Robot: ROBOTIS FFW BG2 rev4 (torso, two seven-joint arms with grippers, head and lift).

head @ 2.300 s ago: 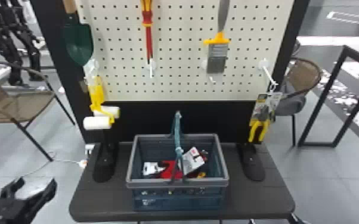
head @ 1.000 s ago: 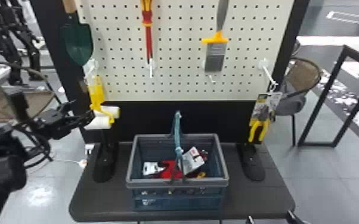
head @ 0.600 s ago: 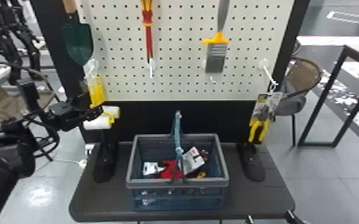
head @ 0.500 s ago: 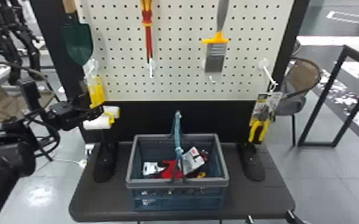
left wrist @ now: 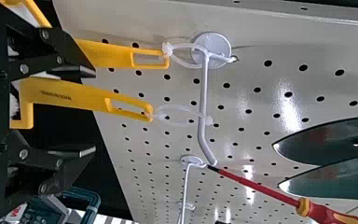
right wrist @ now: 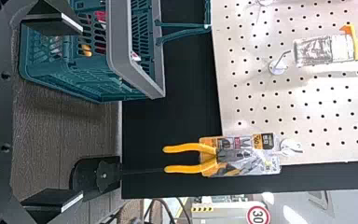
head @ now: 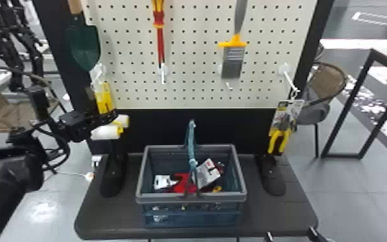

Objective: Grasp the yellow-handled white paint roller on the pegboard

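Pegboard [head: 199, 48] carries the paint roller [head: 106, 132] at lower left. Left end effector [left wrist: 86, 109] is closing, fingers [left wrist: 51, 46] straddling its yellow handle [left wrist: 74, 95]; whether they touch is unclear.

Workshop-style tool display in an open hall

A white pegboard [head: 196, 48] carries a green trowel [head: 83, 48], screwdriver [head: 159, 35], paintbrush [head: 233, 61] and packaged pliers [head: 281, 132] above a dark desk [head: 273, 212] holding a basket [head: 191, 196] of tools; a mesh chair [head: 326, 87] stands behind.
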